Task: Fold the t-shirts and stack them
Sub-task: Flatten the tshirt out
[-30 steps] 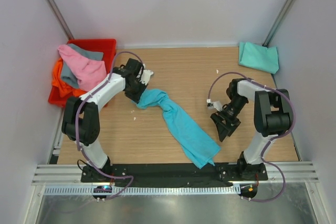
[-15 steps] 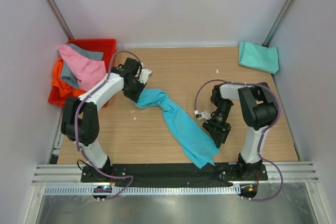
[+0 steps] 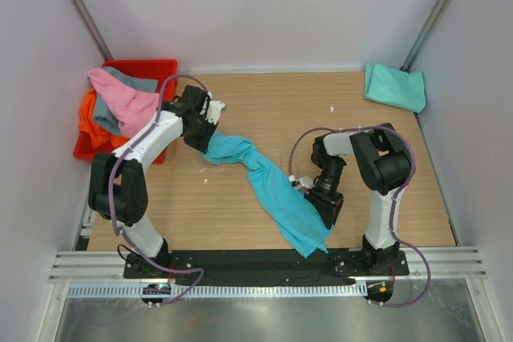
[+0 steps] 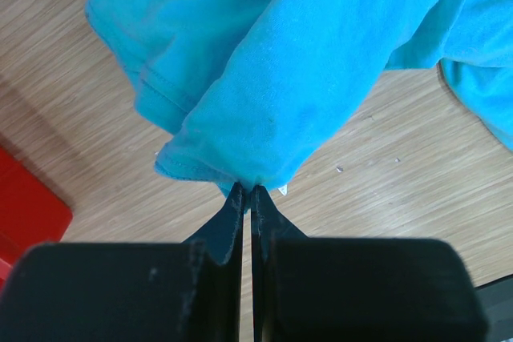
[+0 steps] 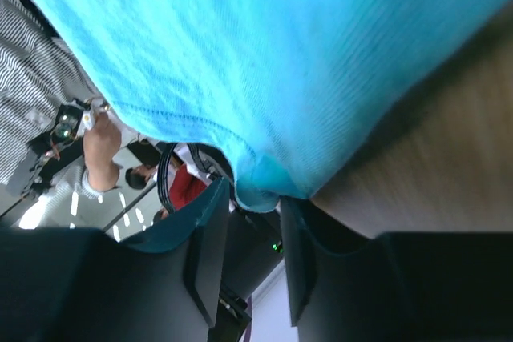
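A bright turquoise-blue t-shirt (image 3: 272, 186) lies stretched in a twisted band diagonally across the table. My left gripper (image 3: 207, 140) is at the shirt's upper left end, shut on a bunched edge of the cloth (image 4: 304, 62), which rises from the closed tips (image 4: 247, 190). My right gripper (image 3: 316, 199) is at the shirt's lower right edge. In the right wrist view its jaws (image 5: 255, 194) stand a little apart, with a hem corner of the turquoise cloth (image 5: 264, 54) hanging between them, not pinched. A folded mint-teal t-shirt (image 3: 394, 86) lies at the far right corner.
A red crate (image 3: 152, 66) stands at the far left, with pink (image 3: 128, 102), grey (image 3: 138, 82) and orange (image 3: 92, 130) t-shirts spilling over it. Walls close in the table's sides and back. A black rail runs along the near edge by the arm bases.
The right arm has swung left and down to the turquoise shirt's edge, and its jaws have narrowed from wide open. The left gripper has drawn its end of the shirt slightly up and left.
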### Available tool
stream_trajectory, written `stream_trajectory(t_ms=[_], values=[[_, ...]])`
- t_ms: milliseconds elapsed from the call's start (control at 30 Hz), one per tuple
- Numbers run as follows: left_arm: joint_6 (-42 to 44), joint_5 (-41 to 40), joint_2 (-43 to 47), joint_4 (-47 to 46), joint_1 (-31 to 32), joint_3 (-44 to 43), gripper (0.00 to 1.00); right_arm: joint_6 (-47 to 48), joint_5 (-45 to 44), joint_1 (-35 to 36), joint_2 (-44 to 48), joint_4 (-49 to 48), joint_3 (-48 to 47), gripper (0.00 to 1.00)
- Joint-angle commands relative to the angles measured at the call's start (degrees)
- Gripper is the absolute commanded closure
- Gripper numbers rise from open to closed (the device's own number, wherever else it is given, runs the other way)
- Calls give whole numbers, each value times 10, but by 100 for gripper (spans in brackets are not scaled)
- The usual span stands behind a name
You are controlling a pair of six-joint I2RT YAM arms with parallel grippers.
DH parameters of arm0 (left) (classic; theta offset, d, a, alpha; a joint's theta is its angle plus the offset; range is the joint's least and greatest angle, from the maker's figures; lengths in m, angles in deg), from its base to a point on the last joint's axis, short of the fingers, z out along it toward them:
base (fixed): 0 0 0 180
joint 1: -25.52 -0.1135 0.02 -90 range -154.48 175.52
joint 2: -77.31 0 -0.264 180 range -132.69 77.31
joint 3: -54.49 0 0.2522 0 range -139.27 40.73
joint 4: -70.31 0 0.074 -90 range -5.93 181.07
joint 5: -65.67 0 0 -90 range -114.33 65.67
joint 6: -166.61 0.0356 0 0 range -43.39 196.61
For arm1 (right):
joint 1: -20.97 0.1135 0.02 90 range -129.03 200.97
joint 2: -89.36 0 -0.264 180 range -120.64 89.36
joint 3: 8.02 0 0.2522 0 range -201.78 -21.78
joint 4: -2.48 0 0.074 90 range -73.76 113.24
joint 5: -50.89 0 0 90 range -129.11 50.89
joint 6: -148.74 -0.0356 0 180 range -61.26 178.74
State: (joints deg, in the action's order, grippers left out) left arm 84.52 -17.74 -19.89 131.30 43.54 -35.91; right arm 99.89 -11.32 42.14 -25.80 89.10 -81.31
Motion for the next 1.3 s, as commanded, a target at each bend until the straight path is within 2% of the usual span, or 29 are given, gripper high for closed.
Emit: stream_trajectory(t_ms=[0,67,200,367,500,667,833,1000,1133,1233,1267], values=[[-3,18,14,-11,-8,-19,100,-27,-9,6,-19,-125,-19,70],[-4,21,18,-10,-10,-18,100,-48,-14,7,-24,-127,-27,76],[-4,27,24,-13,-16,-13,100,-70,-24,10,-26,-136,-38,99],[-4,30,38,-16,-21,-8,100,-97,-119,-1,26,-162,-38,99],[-3,12,65,-30,-21,-2,100,-117,-179,-57,119,-146,-87,98],[0,-11,84,-45,-21,1,100,-134,-205,-167,221,-122,-195,98],[-7,-3,84,-56,-20,-8,100,-142,-237,-182,288,-162,-212,99],[-3,-16,86,-49,-21,-27,100,-155,-204,-182,333,-176,-190,99],[-1,-11,86,-39,-21,-27,100,-122,-129,-182,323,-67,-182,99],[-3,-4,90,-38,-21,-29,100,-46,-74,-180,290,80,-170,98],[-4,-4,90,-38,-21,-30,100,-23,-78,-181,286,94,-160,98]])
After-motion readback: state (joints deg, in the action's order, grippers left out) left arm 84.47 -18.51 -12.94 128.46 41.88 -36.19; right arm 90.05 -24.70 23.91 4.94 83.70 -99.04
